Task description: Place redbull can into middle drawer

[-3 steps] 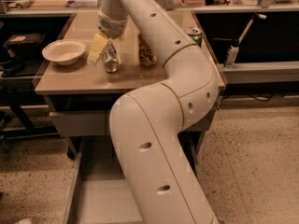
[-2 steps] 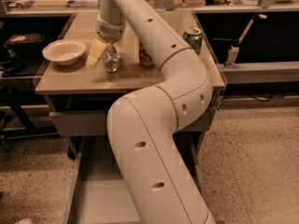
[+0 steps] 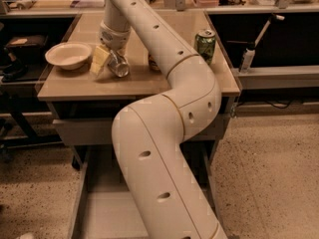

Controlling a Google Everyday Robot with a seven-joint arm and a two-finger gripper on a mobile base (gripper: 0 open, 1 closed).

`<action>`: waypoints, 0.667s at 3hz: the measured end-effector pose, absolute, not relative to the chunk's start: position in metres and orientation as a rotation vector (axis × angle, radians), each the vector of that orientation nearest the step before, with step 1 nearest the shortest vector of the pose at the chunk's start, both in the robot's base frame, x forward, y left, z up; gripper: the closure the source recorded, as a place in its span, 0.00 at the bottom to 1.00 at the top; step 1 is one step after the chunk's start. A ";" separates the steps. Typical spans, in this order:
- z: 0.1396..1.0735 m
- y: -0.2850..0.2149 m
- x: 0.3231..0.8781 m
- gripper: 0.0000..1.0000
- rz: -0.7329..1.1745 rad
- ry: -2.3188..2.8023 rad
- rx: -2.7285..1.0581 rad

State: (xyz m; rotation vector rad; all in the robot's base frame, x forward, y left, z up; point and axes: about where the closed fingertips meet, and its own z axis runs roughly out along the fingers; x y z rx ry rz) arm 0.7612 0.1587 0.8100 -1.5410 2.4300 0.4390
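Upper left, over the table [image 3: 144, 83]: starts closing the gripper on the tilted redbull can [image 3: 119, 67], just right of the bowl [image 3: 69, 55].

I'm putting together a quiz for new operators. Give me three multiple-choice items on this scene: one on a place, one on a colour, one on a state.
1. Where is the hand?
A) down at the floor
B) over the tabletop, at the redbull can
C) over the far counter

2. What colour is the bowl?
A) cream-white
B) green
C) black

3. The middle drawer is:
A) shut
B) pulled open
C) lifted onto the table

Answers:
1 B: the hand sits at the tilted redbull can, next to the bowl.
2 A: the bowl's rim and inside are pale cream.
3 B: the middle drawer's flat floor shows below the tabletop.
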 end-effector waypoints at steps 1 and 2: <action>0.808 0.165 0.767 0.42 0.441 2.413 -1.526; 0.814 0.165 0.766 0.66 0.441 2.412 -1.526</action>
